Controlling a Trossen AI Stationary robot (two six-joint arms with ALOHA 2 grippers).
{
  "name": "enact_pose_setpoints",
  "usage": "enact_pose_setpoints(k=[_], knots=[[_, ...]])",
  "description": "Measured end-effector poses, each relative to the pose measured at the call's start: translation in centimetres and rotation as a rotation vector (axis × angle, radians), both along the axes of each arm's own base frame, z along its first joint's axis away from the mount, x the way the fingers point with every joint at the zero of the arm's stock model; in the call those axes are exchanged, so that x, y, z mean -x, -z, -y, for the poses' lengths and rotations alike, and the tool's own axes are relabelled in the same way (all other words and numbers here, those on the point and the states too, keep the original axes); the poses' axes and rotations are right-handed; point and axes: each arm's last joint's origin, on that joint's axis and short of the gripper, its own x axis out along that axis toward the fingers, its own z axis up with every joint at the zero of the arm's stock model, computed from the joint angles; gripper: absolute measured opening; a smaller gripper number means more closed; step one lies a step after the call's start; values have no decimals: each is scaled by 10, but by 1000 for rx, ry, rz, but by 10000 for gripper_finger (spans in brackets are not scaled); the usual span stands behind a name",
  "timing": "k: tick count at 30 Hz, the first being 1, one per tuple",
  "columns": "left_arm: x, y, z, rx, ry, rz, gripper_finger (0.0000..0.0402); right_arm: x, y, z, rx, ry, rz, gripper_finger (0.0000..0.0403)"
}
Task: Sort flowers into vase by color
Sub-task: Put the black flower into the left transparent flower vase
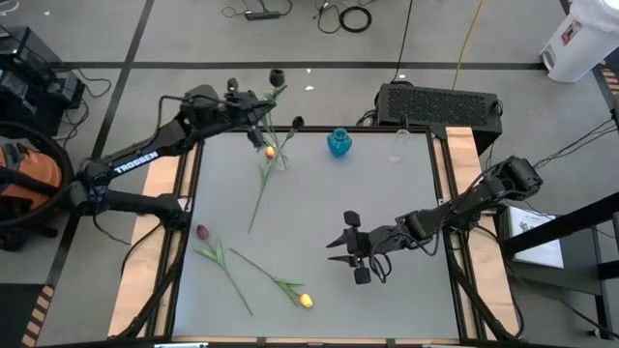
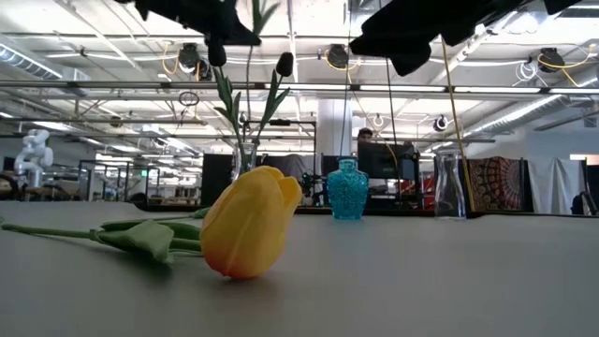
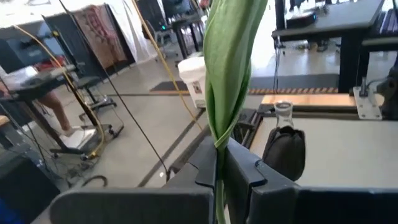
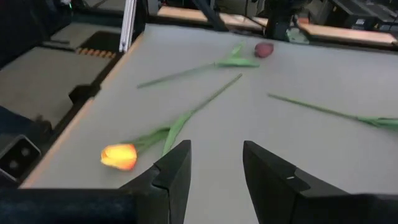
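Observation:
My left gripper (image 1: pixel 258 114) is over the table's far left corner, shut on a black tulip whose head (image 1: pixel 278 75) sticks out past the far edge. Another black head (image 1: pixel 297 123) stands on a stem in a clear vase (image 2: pixel 245 157). I cannot tell whether the held stem's lower end reaches that vase. Three tulips lie flat: a yellow one (image 1: pixel 270 152) by the vase, a dark red-purple one (image 1: pixel 202 232) and a yellow one (image 1: pixel 306 301) near the left front. My right gripper (image 1: pixel 338 249) is open above the table's middle right, touching nothing. My left gripper pinches the black tulip between its two fingers (image 3: pixel 205 165) on the stem, where a long green leaf (image 3: pixel 225 118) wraps around it. Leaf and stem rise out beyond the fingertips. The tulip is lifted off the table top; its stem shows below the gripper, running down toward the clear vase.
A blue vase (image 1: pixel 338 143) and a clear bottle vase (image 2: pixel 449 187) stand along the far edge. The right wrist view shows the near yellow tulip (image 4: pixel 119 155) and the red-purple head (image 4: pixel 264 50) ahead of the open fingers. A black box (image 1: pixel 440 104) sits beyond the far edge.

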Motion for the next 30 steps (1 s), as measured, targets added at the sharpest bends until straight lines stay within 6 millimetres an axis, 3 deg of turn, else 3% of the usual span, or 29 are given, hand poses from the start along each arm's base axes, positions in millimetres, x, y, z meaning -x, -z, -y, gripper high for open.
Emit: enact_pose_setpoints(k=[9,22,30], knots=[[-22,2,-13,-14,-7,-61,16,-2,4,-1,-9,5,-5,137],[-26,4,-20,0,-105,-229,18,-2,3,-1,-3,2,-2,137],[-26,4,-20,1,-107,-232,18,-2,4,-1,1,1,-2,137]])
